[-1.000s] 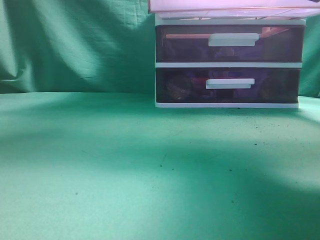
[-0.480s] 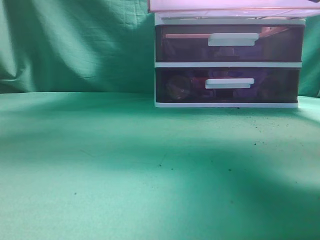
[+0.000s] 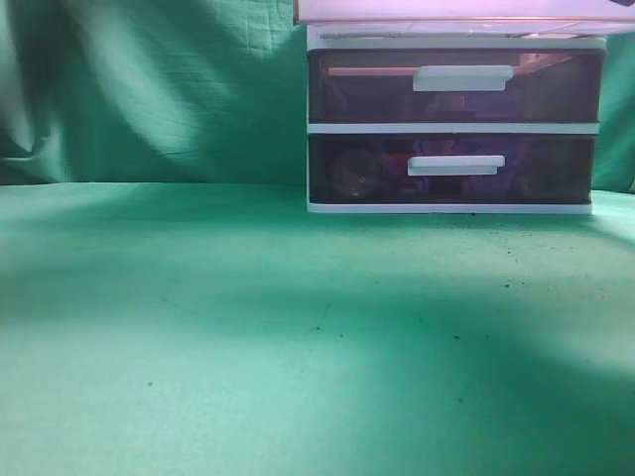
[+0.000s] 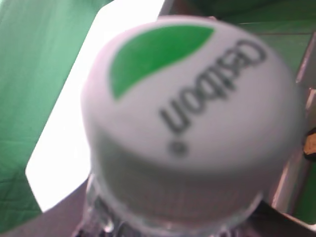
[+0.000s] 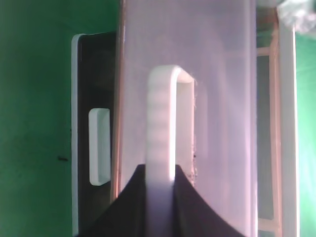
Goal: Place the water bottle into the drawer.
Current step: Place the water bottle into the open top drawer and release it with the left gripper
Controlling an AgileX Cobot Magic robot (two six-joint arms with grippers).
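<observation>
Two arms share the work: the right gripper (image 5: 160,185) stays clamped on the white handle (image 5: 161,123) of the drawer (image 5: 217,98), pulled out. Nothing has shifted on the table (image 3: 248,347). The water bottle (image 4: 190,118) fills the left wrist view, seemingly held; whether those jaws are shut, I cannot tell.

Not much robot was visible tbh. Both grippers showed, the right one with two plain matte black fingers (image 5: 129,207), wide at the base and curving inward to narrow tips.

The white-framed three-drawer unit (image 3: 454,127) stands on the green cloth-covered worktop (image 3: 248,337), far right. Its translucent reddish-purple top drawer (image 3: 456,12) juts forward over the two darker purple drawers (image 3: 454,124).
</observation>
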